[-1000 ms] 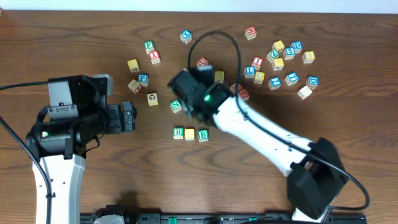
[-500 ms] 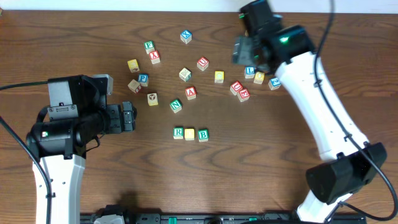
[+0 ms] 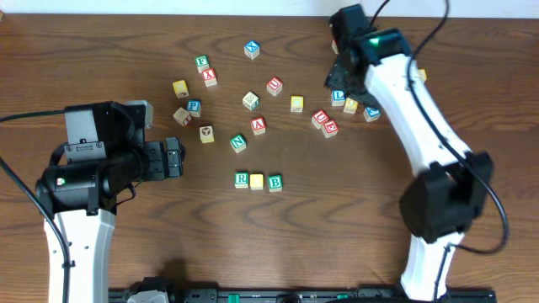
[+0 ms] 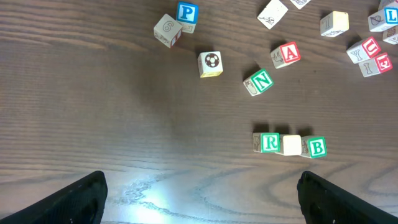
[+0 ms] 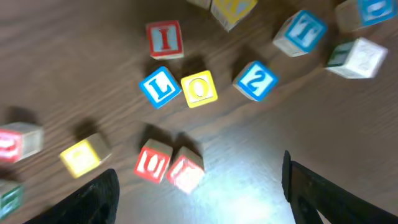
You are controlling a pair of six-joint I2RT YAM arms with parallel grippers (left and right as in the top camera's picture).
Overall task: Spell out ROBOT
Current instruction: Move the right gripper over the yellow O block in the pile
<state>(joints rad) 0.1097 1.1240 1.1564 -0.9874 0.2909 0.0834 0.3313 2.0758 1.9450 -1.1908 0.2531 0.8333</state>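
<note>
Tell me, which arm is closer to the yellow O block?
Right. The right fingers hang close over the yellow O block; the left fingers sit far off on the other side, nearer the R block and B block.

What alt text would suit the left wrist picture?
Green R, a pale cube and green B sit in a row on a wooden table. More letter cubes lie scattered beyond; the open left gripper frames the bottom edge.

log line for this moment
placed: green R, pale yellow, green B wooden cubes | right fingers: open, yellow O cube ahead | left fingers: open
</note>
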